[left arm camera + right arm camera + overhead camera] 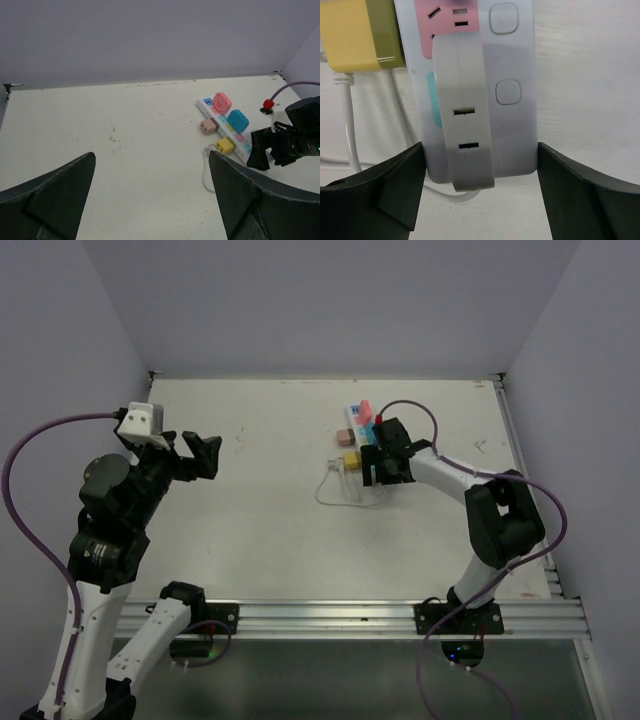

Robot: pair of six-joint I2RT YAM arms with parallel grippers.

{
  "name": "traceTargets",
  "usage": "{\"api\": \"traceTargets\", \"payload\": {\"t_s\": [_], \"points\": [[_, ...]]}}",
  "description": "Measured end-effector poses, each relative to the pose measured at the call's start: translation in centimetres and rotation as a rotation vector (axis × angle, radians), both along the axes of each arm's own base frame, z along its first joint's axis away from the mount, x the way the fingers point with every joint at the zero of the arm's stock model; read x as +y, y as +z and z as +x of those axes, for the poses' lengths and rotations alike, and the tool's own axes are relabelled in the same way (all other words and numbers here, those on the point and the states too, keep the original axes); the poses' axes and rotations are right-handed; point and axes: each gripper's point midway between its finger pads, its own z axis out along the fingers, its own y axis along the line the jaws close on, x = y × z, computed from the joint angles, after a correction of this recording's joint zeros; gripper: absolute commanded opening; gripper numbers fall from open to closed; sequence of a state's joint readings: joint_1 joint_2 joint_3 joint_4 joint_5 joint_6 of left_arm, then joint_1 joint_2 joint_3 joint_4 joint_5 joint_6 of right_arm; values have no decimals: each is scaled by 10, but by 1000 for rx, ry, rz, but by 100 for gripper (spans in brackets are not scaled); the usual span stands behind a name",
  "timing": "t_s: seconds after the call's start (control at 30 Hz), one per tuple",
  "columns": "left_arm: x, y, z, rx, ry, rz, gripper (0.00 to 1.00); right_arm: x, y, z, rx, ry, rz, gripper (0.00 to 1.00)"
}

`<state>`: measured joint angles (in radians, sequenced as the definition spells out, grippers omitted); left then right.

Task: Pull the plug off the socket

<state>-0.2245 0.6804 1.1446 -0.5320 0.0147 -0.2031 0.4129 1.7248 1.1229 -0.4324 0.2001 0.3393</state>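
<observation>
The socket is a long white power strip [353, 407] at the table's back right, with pastel outlet faces. Pink [222, 102], blue [238, 120], tan [208, 125] and yellow [225, 145] plugs sit on it. In the right wrist view a white plug [465, 115] stands on the strip's [515, 135] near end, beside the yellow plug [360, 35]. My right gripper [480, 150] is closed on the strip, with one finger on each side of the strip's near end and the white plug between them. It also shows in the top view [385, 468]. My left gripper [195, 455] is open and empty, raised far to the left.
The strip's thin white cord [335, 490] loops on the table just left of the right gripper, and shows in the right wrist view [350, 125]. A purple cable [425, 420] arcs over the right arm. An aluminium rail [350, 615] runs along the near edge.
</observation>
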Motion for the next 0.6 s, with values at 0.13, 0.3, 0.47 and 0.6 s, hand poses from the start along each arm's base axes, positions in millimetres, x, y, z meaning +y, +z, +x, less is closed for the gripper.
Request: {"api": "traceTargets", "payload": {"t_s": [0.13, 0.3, 0.47, 0.6], "points": [[-3, -12, 0, 25, -11, -7, 100, 40, -7, -21, 10, 189, 2, 14], [-5, -31, 1, 67, -16, -11, 100, 86, -20, -53, 17, 432, 19, 17], [-6, -53, 1, 116, -19, -18, 100, 129, -18, -82, 7, 658, 72, 19], [-10, -74, 3, 170, -29, -28, 100, 146, -17, -100, 10, 809, 77, 20]]}}
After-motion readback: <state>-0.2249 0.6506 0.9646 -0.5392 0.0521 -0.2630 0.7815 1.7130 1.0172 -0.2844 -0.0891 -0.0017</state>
